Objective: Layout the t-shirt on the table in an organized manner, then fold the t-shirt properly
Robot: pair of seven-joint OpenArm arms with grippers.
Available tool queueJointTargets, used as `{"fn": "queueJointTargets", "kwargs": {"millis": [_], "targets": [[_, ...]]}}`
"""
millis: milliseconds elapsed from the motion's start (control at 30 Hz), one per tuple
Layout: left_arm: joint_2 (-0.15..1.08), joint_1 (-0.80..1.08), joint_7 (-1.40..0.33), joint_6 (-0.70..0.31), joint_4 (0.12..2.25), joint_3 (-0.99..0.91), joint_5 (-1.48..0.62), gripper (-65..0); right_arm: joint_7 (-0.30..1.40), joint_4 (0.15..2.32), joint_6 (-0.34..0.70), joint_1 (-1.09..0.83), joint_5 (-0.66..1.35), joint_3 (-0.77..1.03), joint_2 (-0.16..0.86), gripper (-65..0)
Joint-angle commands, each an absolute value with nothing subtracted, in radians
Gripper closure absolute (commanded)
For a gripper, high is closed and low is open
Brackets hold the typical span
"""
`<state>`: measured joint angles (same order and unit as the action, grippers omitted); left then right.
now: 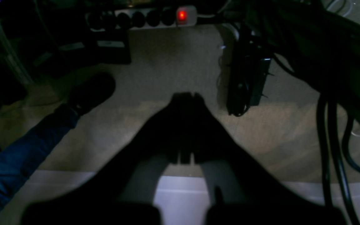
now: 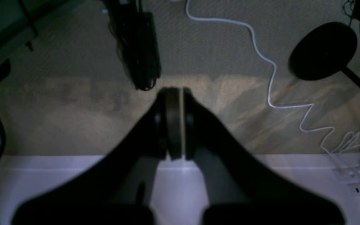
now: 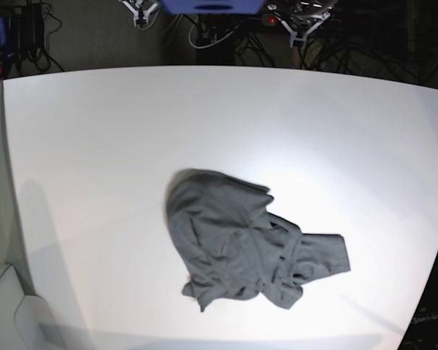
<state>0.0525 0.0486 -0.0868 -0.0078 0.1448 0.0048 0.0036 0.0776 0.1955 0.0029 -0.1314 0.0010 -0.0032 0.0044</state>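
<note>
t-shirt (image 3: 248, 248) crumpled, long axis upper-left to lower-right | both tools closed, empty

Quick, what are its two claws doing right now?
Left gripper: shut, holding nothing.
Right gripper: shut, holding nothing.
</note>
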Motion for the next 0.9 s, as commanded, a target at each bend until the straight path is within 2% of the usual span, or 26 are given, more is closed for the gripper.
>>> {"fn": "queueJointTargets", "kwargs": {"millis": [0, 867], "targets": [[0.056, 0.054, -0.091, -0.007, 0.15, 0.007, 0.007, -0.3, 0.073, 0.196, 0.001, -0.137, 0.005, -0.004, 0.005, 0.0], [0.062, 0.056, -0.09, -0.008, 0.153, 0.007, 0.004, -0.3, 0.073, 0.196, 0.001, -0.137, 0.005, -0.005, 0.015, -0.1]]}}
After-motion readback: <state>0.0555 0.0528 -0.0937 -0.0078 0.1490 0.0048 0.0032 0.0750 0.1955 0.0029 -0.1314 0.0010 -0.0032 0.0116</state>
